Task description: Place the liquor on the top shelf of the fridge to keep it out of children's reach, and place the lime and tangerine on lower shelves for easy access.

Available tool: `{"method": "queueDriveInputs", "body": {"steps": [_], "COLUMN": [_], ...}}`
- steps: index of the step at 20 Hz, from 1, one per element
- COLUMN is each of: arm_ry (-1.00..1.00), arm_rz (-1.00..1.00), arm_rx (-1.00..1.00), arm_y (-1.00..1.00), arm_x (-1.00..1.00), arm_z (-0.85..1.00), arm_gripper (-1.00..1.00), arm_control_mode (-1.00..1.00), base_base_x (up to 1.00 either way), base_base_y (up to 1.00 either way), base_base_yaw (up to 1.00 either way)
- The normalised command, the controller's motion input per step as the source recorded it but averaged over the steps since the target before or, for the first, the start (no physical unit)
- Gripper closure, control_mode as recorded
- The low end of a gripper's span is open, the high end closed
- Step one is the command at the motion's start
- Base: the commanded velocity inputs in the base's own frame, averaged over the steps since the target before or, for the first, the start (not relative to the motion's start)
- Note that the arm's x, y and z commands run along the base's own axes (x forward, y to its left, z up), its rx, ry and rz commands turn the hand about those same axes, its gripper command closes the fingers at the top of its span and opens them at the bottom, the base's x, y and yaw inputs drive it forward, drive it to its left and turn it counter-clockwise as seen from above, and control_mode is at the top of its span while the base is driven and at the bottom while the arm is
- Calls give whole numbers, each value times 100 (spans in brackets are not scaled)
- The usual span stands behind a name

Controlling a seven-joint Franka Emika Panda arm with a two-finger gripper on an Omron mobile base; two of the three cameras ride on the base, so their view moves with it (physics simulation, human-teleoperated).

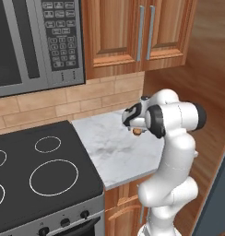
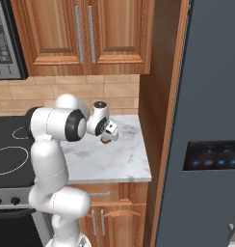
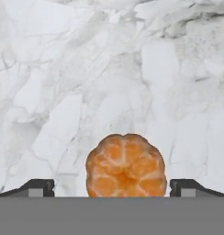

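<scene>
tangerine [image 3: 126, 165]: sits on the marble counter [image 3: 109, 69], directly between the two dark finger tips in the hand view; in the base views it is a small orange-brown patch just under the hand, toward the back of the slab.
gripper [image 3: 112, 188]: spread wide, one tip on each side of the fruit with a clear gap to each (not pinching anything as far as the hand view shows); pointed down at the counter.
fridge [image 2: 206, 120]: stands to the right of the counter past a wooden side panel, its dark door with the blue-lit panel facing the camera and looking closed.
progress: I judge the tangerine step is at the pre-grasp stage, with the fruit not yet lifted; carrying it to a lower shelf is left to do.
liquor and lime: whether they are already put away cannot be told from here (the fridge interior is hidden).
hidden: the shelves, top and lower, are out of sight behind the door; the arm's own links cover much of the fruit in both base views, and the lower edge of the tangerine is cut off in the hand view.
surroundings: a black stovetop [image 1: 40, 170] lies left of the counter, wooden cabinets [image 2: 85, 34] above.
</scene>
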Motion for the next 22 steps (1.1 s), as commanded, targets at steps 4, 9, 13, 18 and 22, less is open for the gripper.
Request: {"method": "queueDriveInputs", "body": {"steps": [4,9,13,18,22], "arm_ry": [2,3,2,0,0], "arm_rz": [0,0,0,0,0], "arm_rx": [0,0,0,0,0], "arm_y": [-8,-12,-5,0,0], "arm_x": [26,4,0,0,0], "arm_z": [-21,-15,-7,-4,-3], "arm_gripper": [-100,-100,-100,-100,-100], "arm_control_mode": [-100,-100,-100,-100,-100], "base_base_x": [0,0,0,0,0], "base_base_y": [0,0,0,0,0], "base_base_yaw": [0,0,0,0,0]}}
